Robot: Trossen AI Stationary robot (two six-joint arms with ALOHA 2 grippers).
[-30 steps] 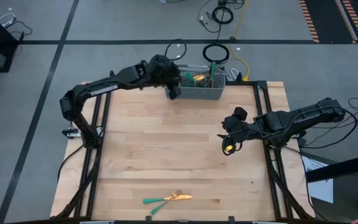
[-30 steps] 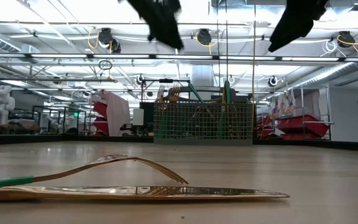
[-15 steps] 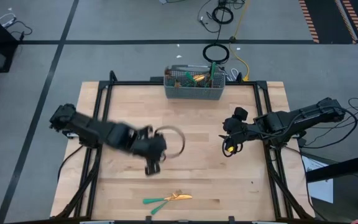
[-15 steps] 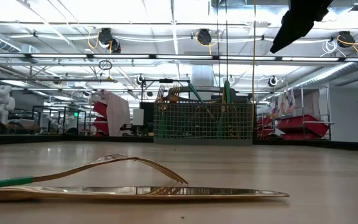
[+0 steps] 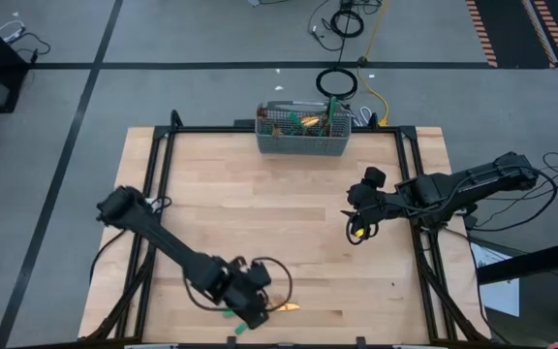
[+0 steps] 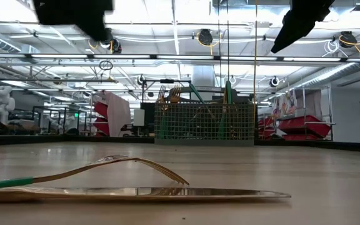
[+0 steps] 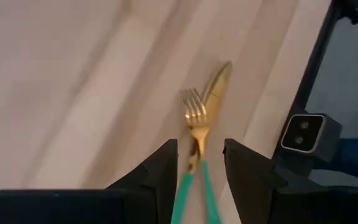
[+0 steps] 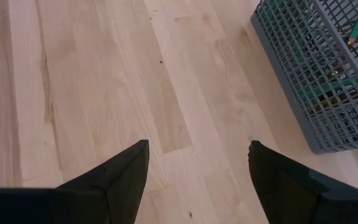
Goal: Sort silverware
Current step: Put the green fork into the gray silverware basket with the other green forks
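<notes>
At six o'clock, the left gripper point(image 7: 199, 163) hung parted over fork point(image 7: 195, 114) and knife point(image 7: 216, 84), probably aligning a pick; the right gripper point(image 8: 197, 163) waited wide at three o'clock.

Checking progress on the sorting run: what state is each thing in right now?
fork: lying on the table, crossed over the knife, not held
knife: lying flat, not held
caddy: upright at the far edge, silverware standing in it
left gripper: open, above the fork and knife handles
right gripper: open, empty, over bare table
</notes>
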